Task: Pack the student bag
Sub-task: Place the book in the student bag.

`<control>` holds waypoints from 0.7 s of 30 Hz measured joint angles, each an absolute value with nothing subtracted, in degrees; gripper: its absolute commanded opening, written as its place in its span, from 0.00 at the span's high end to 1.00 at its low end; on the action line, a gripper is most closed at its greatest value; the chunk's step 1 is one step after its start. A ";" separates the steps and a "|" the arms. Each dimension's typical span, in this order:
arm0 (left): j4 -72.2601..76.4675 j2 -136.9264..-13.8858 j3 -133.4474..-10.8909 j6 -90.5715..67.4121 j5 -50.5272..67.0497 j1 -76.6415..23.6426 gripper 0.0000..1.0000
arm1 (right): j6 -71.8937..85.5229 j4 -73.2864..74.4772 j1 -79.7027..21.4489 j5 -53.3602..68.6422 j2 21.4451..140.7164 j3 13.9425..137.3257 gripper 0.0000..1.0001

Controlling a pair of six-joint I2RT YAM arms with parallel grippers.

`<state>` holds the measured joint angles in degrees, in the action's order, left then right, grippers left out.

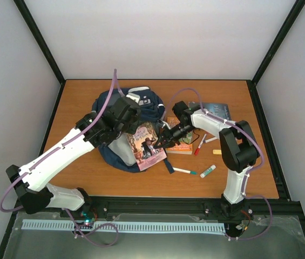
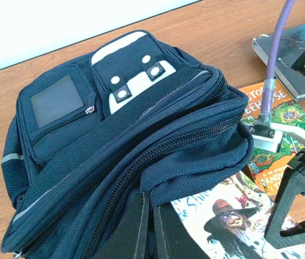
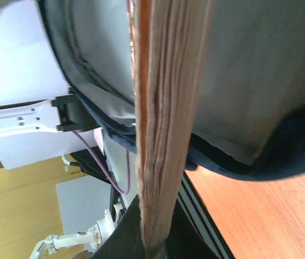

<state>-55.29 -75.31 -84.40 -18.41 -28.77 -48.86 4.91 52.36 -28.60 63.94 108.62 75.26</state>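
The navy student bag [image 1: 141,103] lies at the table's middle, its opening toward me. My left gripper [image 1: 132,125] is shut on the fabric edge of the opening and holds it up; in the left wrist view its fingers [image 2: 141,229] pinch the bag [image 2: 114,129] just below the zip. My right gripper [image 1: 161,143] is shut on a pink-covered witch book [image 1: 148,147] that lies partly inside the opening. The right wrist view shows that gripper [image 3: 155,245] clamped on the book's page edge [image 3: 165,135], with the bag's grey lining [image 3: 260,81] beyond. The book's cover also shows in the left wrist view [image 2: 233,216].
An orange book [image 1: 180,145] and a dark book [image 1: 215,109] lie right of the bag. A red marker [image 1: 200,144], a green-tipped marker [image 1: 183,171], a glue stick [image 1: 208,172] and a small eraser [image 1: 217,152] lie near the right arm.
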 measured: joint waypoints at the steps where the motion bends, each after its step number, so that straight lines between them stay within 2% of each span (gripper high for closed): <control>1: -54.68 -75.26 -83.90 -18.41 -28.67 -48.86 0.99 | 4.93 52.49 -28.60 64.55 108.60 75.94 0.97; 12: -51.40 -75.07 -82.91 -19.18 -27.97 -48.86 0.99 | 12.95 48.80 -29.43 70.02 109.30 79.48 0.97; 21: -49.21 -75.02 -81.78 -21.67 -25.76 -48.84 0.99 | 29.30 35.20 -30.57 68.47 109.30 77.52 0.97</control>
